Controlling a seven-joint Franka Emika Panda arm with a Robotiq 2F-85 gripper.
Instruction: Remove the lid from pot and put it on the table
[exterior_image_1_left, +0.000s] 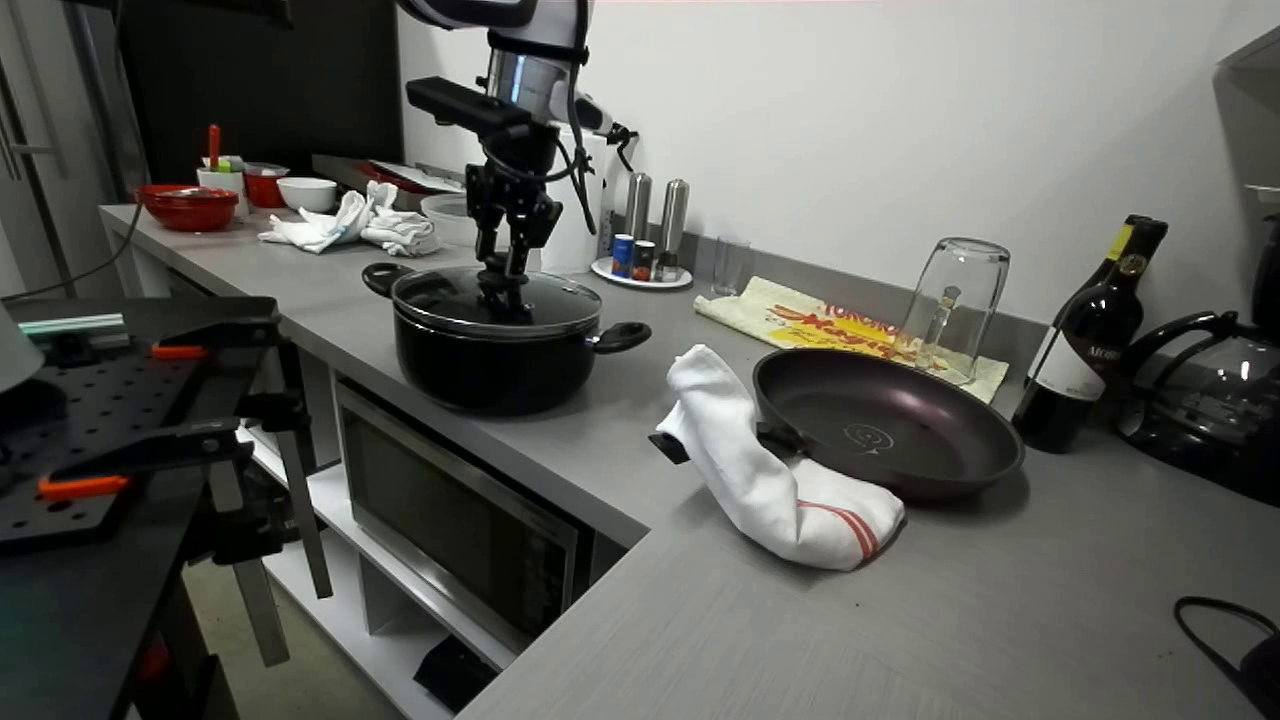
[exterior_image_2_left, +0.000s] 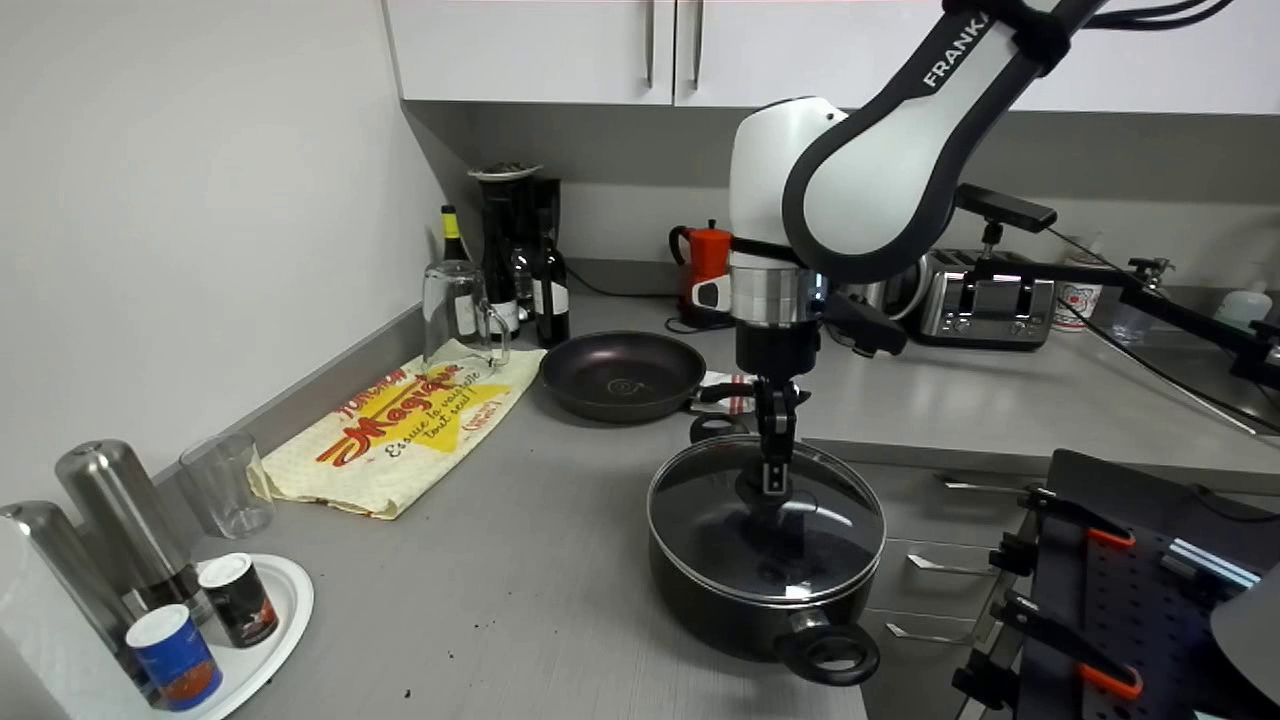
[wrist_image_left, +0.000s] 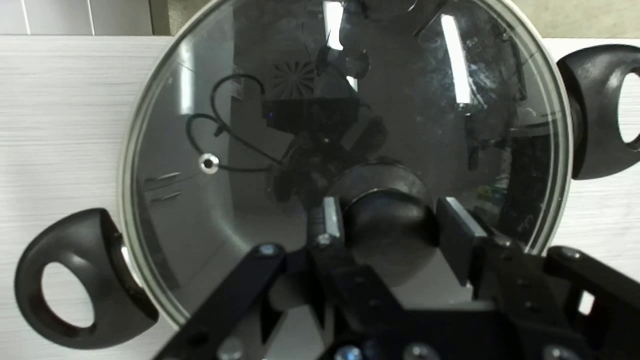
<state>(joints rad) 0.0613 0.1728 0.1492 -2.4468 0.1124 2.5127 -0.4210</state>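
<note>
Below centre in the wrist view, the hand is gripping the knob of the lid covering the pot.

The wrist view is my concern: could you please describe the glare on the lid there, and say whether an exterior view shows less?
Wrist view: bright light strips and mirrored cables cross the lid, and the countertop looks nearly white; in an exterior view, the lid over the pot has milder glare: a pale streak and a bright spot near its rim.
</note>
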